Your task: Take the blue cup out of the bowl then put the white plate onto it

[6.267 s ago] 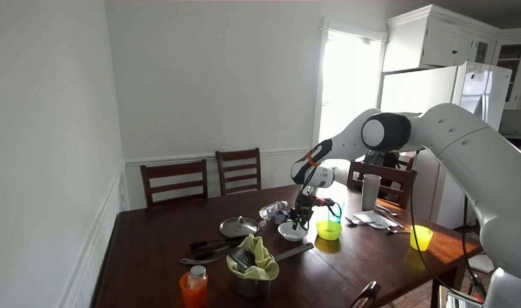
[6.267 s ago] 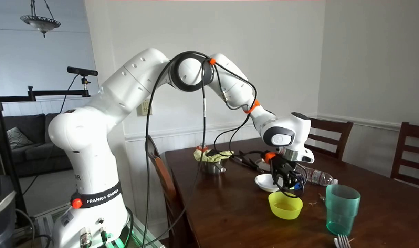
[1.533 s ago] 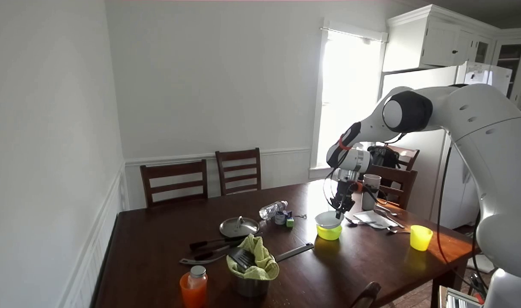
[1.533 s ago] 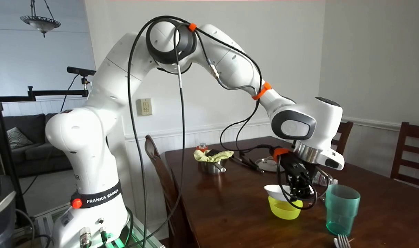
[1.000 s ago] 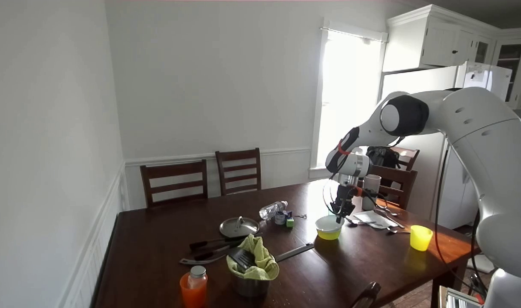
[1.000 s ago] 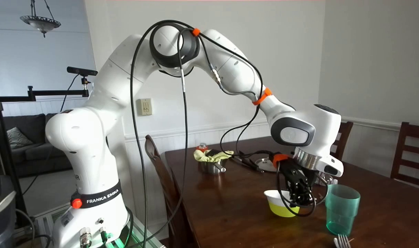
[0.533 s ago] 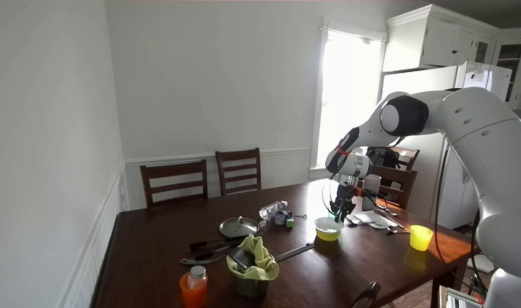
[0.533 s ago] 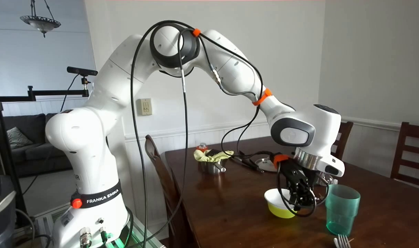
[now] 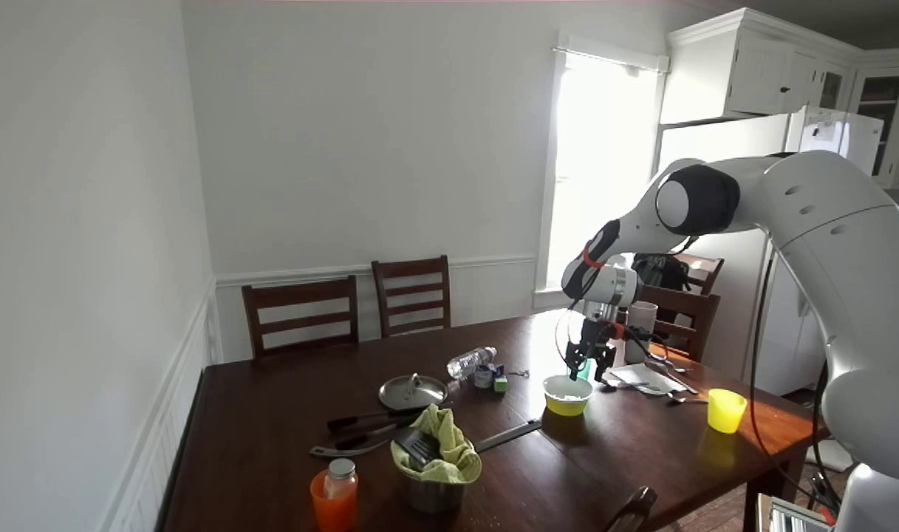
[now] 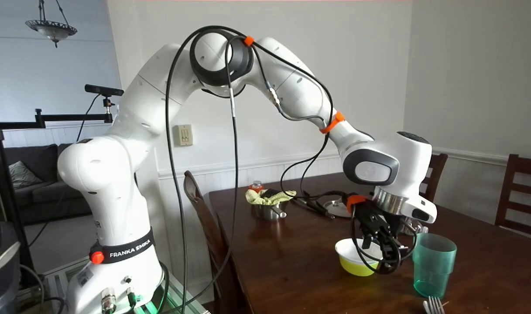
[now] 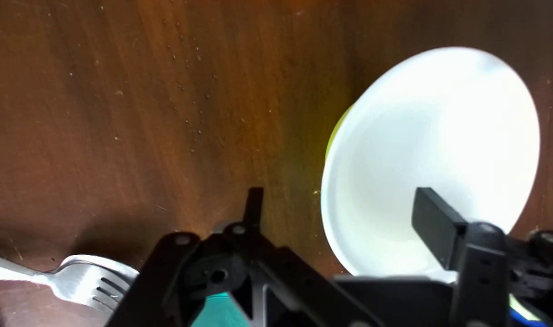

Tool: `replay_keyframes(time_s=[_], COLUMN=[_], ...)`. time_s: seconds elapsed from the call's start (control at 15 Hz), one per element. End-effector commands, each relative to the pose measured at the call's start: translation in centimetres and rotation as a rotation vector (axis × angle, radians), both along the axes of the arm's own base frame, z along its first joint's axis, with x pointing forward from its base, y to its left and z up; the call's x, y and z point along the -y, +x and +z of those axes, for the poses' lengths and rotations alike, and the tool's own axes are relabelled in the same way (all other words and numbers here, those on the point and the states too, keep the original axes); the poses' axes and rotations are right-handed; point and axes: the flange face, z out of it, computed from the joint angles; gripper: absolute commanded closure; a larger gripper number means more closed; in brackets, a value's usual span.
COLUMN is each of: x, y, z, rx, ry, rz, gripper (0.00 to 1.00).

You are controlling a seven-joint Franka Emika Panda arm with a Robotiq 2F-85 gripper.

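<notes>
**Small round white dish rests on the glossy lime-green round bowl**

Your black 2-finger gripper stands with its fingers well apart. In your wrist view the dish's white rim runs between them: 1 fingertip is over the dish's inside, the other outside it, over the dark brown wooden table. Whether either fingertip touches the dish, you cannot tell. In both exterior views you see the dish covering the bowl's mouth, a lime-green band showing below its white wall. In an exterior view a tall translucent teal plastic cup stands upright on the table, near the bowl. A silver metal fork lies at the lower left of your wrist view. In an exterior view a yellow cup stands well apart from the bowl, and a silver metal pot holds a light-green cloth.
</notes>
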Motion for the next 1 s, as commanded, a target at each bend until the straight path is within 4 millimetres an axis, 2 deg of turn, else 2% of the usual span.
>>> replay_keyframes(time_s=[0.0,0.2,0.4,0.67,0.93], x=[-0.2,-1.2,-2.7,-5.7,-8.2], y=[0.1,0.6,1.3,1.8,2.4], z=[0.6,2.6,6.5,12.5,17.0], rx=[0.009,0.005,-0.005,-0.117,-0.228], ry=[-0.009,-0.024,-0.069,-0.111,-0.184], rz=[-0.014,-0.003,0.021,0.059,0.063], gripper=[0.0,0.0,0.0,0.0,0.0])
